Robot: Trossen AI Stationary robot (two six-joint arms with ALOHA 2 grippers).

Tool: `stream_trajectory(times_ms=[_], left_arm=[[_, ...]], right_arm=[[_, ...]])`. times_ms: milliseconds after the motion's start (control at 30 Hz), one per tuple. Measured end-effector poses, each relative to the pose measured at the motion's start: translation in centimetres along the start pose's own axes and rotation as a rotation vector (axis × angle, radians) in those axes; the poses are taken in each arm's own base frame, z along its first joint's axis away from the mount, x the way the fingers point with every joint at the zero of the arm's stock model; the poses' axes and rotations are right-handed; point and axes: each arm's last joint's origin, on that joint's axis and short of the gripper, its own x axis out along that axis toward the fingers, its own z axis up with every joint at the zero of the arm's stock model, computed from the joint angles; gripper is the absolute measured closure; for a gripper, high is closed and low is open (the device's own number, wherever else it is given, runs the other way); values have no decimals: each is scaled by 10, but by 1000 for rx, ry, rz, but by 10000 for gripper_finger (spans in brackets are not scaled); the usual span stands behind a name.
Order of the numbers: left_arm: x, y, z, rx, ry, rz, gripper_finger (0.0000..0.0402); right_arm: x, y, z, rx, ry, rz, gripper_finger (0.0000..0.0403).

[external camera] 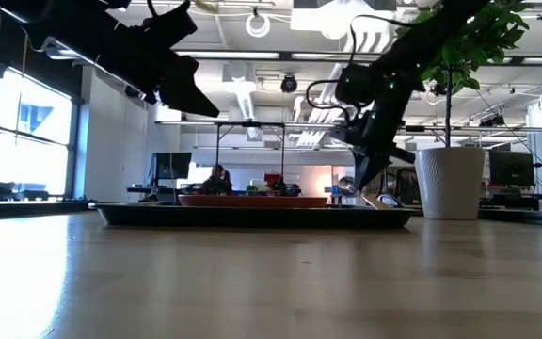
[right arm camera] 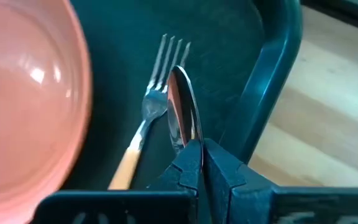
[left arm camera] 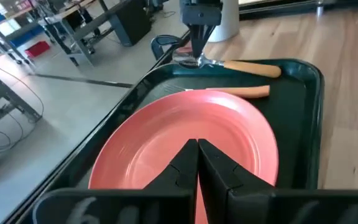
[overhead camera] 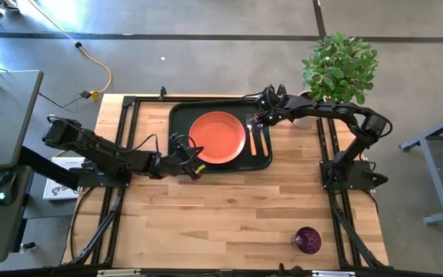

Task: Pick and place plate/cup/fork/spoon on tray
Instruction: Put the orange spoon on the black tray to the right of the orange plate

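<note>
The dark green tray (overhead camera: 181,115) lies at the table's far middle with the orange-red plate (overhead camera: 217,137) on it. The fork (overhead camera: 253,142) lies flat in the tray right of the plate, also in the right wrist view (right arm camera: 151,106). My right gripper (overhead camera: 255,121) is shut on the spoon (right arm camera: 182,115), between the fork and the tray's right rim. My left gripper (overhead camera: 196,158) is shut and empty, raised above the plate's near-left rim (left arm camera: 166,155). The dark purple cup (overhead camera: 308,239) stands on the table at the near right. My right gripper pinches the spoon's silver end, at the back of the oval bowl (right arm camera: 188,140), between its two fingers. The fingers come from above, slanting down, as the left wrist view shows (left arm camera: 197,37). The bowl sticks out past the fingertips, turned partly on edge. The orange handle (left arm camera: 253,68) runs along the tray's right side; whether it rests there I cannot tell.
A white pot (external camera: 450,184) with a green plant (overhead camera: 338,68) stands just beyond the tray's far right corner, close behind my right arm. Bare wood (overhead camera: 221,215) spreads across the table's near half.
</note>
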Motion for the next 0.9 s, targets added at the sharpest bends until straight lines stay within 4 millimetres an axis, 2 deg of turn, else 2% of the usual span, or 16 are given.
stream_trajectory(times_ms=[300,433,767,900], left_arm=[[-2,-2,1,-33,-13,-11,401],[-2,-2,1,-30,-12,-11,401],[-2,-2,-2,-7,7,10,401],[-3,-1,-5,26,28,60,401]], right_arm=[[20,-12,-12,21,-69,65,403],[21,-15,-13,54,-100,1,396],[21,-13,-15,20,-106,-39,297],[7,1,-22,-34,-148,-89,281]])
